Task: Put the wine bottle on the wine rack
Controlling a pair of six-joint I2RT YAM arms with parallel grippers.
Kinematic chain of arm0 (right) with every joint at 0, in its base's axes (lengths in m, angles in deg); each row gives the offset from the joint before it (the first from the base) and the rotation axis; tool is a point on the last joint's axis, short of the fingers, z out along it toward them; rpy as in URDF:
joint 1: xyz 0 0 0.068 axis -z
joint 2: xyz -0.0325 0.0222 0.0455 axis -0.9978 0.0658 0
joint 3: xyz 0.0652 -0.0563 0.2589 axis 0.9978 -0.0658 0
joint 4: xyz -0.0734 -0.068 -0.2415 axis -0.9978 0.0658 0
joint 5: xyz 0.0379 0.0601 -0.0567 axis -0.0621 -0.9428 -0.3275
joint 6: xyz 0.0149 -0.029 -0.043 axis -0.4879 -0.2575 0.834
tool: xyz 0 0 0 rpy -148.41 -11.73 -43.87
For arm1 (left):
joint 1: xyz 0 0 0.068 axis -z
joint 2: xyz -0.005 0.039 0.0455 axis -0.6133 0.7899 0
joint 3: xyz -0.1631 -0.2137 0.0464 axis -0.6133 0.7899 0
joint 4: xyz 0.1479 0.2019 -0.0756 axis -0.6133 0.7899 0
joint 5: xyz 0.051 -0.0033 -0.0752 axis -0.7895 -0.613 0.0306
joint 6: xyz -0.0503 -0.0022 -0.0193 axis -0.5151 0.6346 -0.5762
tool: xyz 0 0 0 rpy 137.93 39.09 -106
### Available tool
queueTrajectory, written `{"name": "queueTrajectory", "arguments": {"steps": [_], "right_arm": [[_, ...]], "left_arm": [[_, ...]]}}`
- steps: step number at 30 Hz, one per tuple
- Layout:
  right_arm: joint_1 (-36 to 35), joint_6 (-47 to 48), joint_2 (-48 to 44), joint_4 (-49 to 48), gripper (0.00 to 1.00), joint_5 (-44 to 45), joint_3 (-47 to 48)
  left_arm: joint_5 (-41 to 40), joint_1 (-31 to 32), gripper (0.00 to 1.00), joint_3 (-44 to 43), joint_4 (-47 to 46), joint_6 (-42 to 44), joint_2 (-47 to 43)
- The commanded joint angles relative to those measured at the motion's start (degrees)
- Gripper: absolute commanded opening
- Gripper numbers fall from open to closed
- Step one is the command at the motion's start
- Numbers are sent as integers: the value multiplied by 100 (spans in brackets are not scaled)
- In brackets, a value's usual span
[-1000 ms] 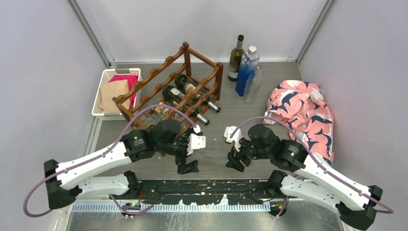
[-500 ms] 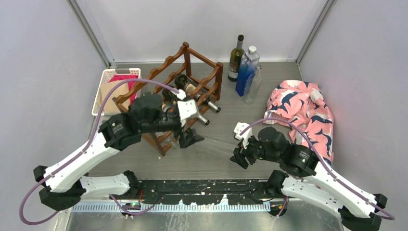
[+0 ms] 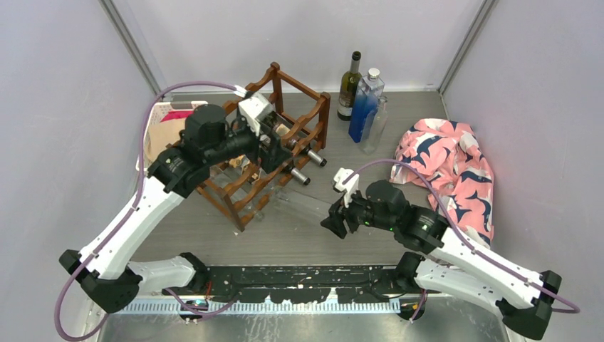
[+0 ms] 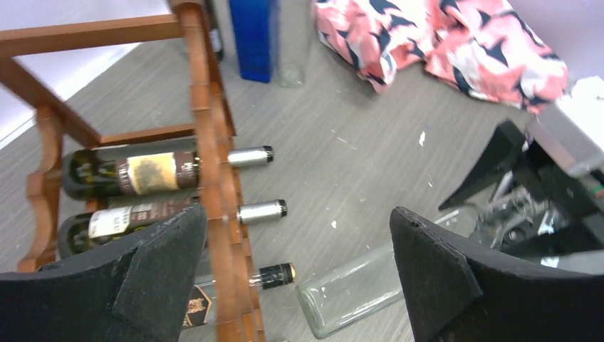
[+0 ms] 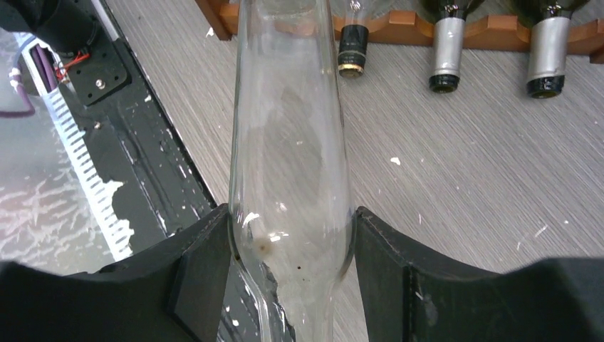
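Top view first. Your left end effector (image 3: pixel 279 151) hangs over the rack (image 3: pixel 299 84), fingers spread wide with nothing between them. Your right end effector (image 3: pixel 336 219) is well up over the near desk (image 3: pixel 370 171), clamped on the clear bottle (image 3: pixel 299 203). The glass runs from that end effector leftward, base first, toward the rack's near corner. The cloth (image 3: pixel 449 160) lies off to the right, well apart.

Left wrist now. Both fingers (image 4: pixel 153 274) stand far apart and empty, and you look down between them. The rack's front rail runs down the left side, with three stored bottles (image 4: pixel 142 173) poking their necks through it. The clear bottle's base shows low in the middle, near the rail and just beside the lowest neck. The right end effector is at its other end.

Right wrist. Your fingers (image 5: pixel 206 278) press both sides of the clear bottle where the body narrows. The body runs straight away from you, its far end up at the rack's bottom rail, just left of a black-capped neck. You cannot tell whether it touches the rail or the desk.
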Motion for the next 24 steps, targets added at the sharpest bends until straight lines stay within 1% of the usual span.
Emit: {"name": "queueTrajectory", "arguments": {"steps": [1,4,8,15,24], "right_arm": [[-5,-162,223,-1659,1,-99,83],[-5,-137,491,-1972,1,-117,152],[-4,-194,786,-2314,1,-219,206],[-36,-289,958,-2780,1,-229,132],[-136,-334,1308,-2930,1,-199,216]], "left_arm": [[-25,-480,98,105,-736,-600,-412],[-21,-617,98,352,-996,-653,-640],[-152,-681,98,627,-1103,-566,-816],[-371,-689,97,972,-1207,-370,-1043],[-530,-694,97,1136,-1301,-231,-1200]]}}
